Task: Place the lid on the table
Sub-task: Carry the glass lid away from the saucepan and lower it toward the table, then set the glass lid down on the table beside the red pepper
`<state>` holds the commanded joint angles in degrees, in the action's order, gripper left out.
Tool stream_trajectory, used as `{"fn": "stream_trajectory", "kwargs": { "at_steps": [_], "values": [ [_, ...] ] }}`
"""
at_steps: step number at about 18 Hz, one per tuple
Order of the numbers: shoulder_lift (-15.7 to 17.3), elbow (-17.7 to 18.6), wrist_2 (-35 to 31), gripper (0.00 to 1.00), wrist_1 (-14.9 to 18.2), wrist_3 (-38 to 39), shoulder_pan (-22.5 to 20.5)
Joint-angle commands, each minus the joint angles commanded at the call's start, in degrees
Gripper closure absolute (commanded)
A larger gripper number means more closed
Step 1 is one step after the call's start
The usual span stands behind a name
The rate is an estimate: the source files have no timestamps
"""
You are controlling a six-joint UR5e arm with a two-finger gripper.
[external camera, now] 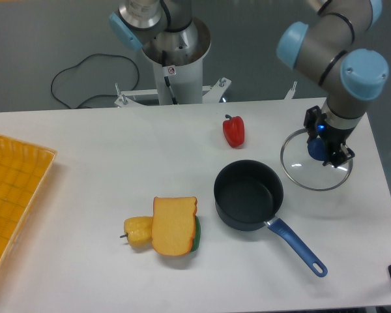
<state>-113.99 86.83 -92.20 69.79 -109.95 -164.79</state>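
Nearest you, the saucepan point(249, 194) sits w/ nothing in it, blue handle toward the front-right. Left of it: sandwich point(174, 225) touching a yellow pepper point(138, 231). The yellow tray point(13, 195) is at the left edge. Further back, red pepper point(233, 130). Far right, the lid point(300, 171) (can't tell whether it's on the table point(85, 169) or held above it). Arm comes down from the top right, wrist vertical; gripper point(327, 153) closed round the lid's blue knob.

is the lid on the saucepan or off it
Off. The lid is to the right of the open saucepan, over the table, with the tool at its blue knob; whether it touches down, cannot tell.
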Motion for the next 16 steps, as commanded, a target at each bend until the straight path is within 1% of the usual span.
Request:
{"fn": "stream_trajectory", "kwargs": {
  "at_steps": [2,4,6,8,14,16],
  "values": [
    [-0.26,0.44,0.09,0.49,-0.44,-0.09,-0.7],
    [-1.4,0.44,0.09,0.49,-0.71,-0.61,-0.7],
    [-2.2,1.05,0.09,0.49,-2.19,-1.66,-0.79],
    [-2.37,1.58,0.17,0.49,-2.99,-1.84,-0.88],
    [-2.64,2.46,0.26,0.48,-3.43,-1.76,-1.49],
    [-2.72,2.81,0.35,0.48,-4.48,-1.76,-1.58]
  ]
}}
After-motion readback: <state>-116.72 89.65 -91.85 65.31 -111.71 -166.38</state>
